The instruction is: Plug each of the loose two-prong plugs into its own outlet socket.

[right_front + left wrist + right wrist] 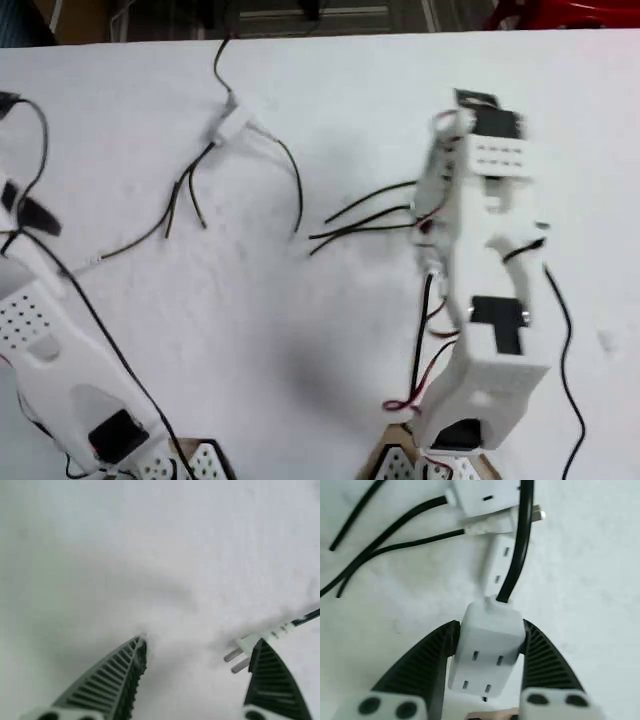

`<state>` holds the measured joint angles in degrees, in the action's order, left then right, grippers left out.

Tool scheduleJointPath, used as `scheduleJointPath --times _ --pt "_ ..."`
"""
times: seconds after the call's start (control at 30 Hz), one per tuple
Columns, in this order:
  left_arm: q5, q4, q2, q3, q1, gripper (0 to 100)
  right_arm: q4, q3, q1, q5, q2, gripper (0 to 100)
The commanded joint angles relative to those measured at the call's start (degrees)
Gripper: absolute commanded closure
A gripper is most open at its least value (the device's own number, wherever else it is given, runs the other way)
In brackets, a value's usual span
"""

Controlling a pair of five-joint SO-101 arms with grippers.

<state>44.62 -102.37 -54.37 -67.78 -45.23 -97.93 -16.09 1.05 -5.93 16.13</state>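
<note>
Judging that no plug is seated yet, the right gripper (490, 626), right of centre in the high view, clamps a white plastic outlet block (487, 647), while the left gripper (200, 641) gapes wide just beside a loose white two-prong plug (245, 651).

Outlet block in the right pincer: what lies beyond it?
Beyond the outlet block, clamped in the right pincer, lie a second socket, a third socket and a two-prong plug. The block's black cord crosses the plug, hiding part; the table beneath the block is covered.

Left tool (200, 642) spread wide, pointing down; right tool (490, 626) clamped on outlet socket (487, 652).
</note>
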Motion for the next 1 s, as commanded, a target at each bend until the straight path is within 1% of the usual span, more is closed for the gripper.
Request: scheduleJointPath --times 0.0,0.1,0.17,0.27,0.37,0.47,0.63,0.77,0.83,0.97 --pt "6.0 0.0 3.6 -0.4 -6.2 68 -0.4 -2.5 12.4 -8.0 -3.9 90.7" --pt "9.6 0.0 3.6 -0.4 -9.4 68 0.3 -2.7 24.4 -13.5 -3.8 90.6" --pt "11.5 0.0 3.6 -0.4 -10.9 68 1.8 -2.7 30.9 -17.9 -3.8 88.8" --pt "14.1 0.0 3.6 -0.4 -12.6 68 3.9 -2.7 38.1 -26.1 -3.8 86.5" --pt "16.0 0.0 3.6 -0.3 -13.1 68 6.9 -2.2 42.9 -31.3 -3.7 86.5" --pt "17.5 0.0 3.6 -0.3 -13.0 68 10.0 -1.9 45.5 -37.0 -1.2 89.2" --pt "18.1 0.0 3.6 -0.3 -11.8 68 13.3 -1.4 45.8 -43.9 8.9 90.4" --pt "22.0 0.0 1.3 -0.4 -10.1 68 17.4 -1.6 48.0 -48.8 16.8 90.2" --pt "23.2 0.1 -0.7 -0.4 -8.9 68 18.6 -2.4 49.5 -49.8 19.3 88.3" --pt "23.5 0.1 -2.9 -0.9 -6.5 68 14.0 -6.9 50.0 -49.8 19.9 78.6"
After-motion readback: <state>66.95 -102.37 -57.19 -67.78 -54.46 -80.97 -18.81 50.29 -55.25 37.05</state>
